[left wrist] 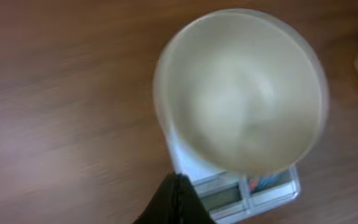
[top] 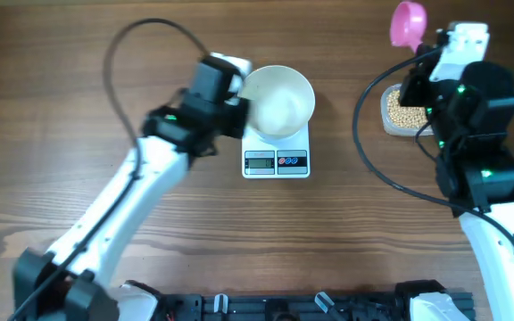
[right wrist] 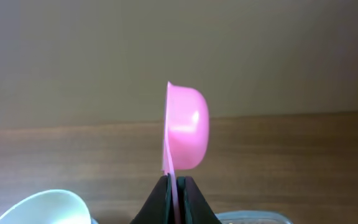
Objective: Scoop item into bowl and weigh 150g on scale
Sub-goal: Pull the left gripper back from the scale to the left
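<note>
Overhead:
- Bowl (top: pixel 279 100): on scale (top: pixel 277 160), apparently empty, ready for weighing.
- Left gripper (top: pixel 236 96): above the bowl's left rim, moving fast.
- Beans (top: pixel 402 113): in tub (top: pixel 391 120), far right, under the right arm.
- Right gripper (top: pixel 434 46): holds pink scoop (top: pixel 407 24) above and beyond the tub, for dipping.

Left wrist (blurred):
- Left gripper (left wrist: pixel 176 198): jaws together, nothing visible between them, tip just beside the bowl (left wrist: pixel 244 93) and scale (left wrist: pixel 257 190).

Right wrist:
- Right gripper (right wrist: pixel 174 200): clamped on the scoop (right wrist: pixel 186 127) by its handle; cup on edge, empty.
</note>
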